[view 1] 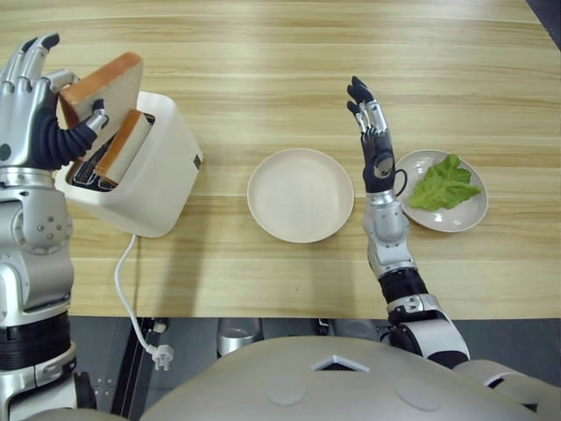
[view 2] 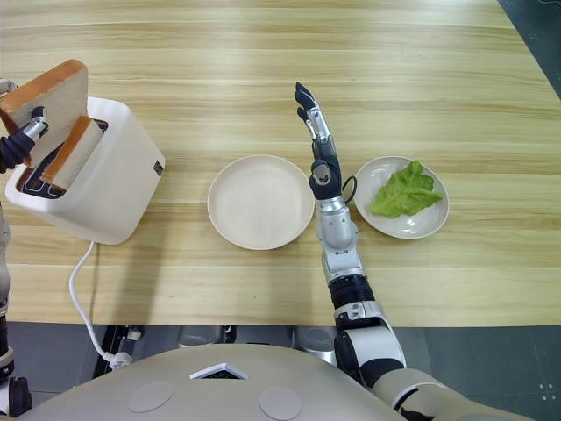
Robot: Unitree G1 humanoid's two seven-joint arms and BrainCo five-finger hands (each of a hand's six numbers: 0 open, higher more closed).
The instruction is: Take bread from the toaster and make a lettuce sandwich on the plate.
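Note:
A white toaster (view 1: 149,171) stands at the table's left. My left hand (view 1: 35,110) is pinching a slice of bread (view 1: 101,88), holding it just above the toaster's slots. A second slice of bread (view 1: 124,143) sticks up out of the toaster. An empty cream plate (view 1: 301,195) lies in the middle of the table. My right hand (view 1: 372,132) is open with straight fingers, standing edge-on between that plate and a smaller plate (view 1: 462,215) that holds a lettuce leaf (view 1: 443,184).
The toaster's white cord (view 1: 127,298) runs off the table's near edge, ending in a plug (view 1: 163,355). Bare wooden table (view 1: 289,70) stretches behind the plates.

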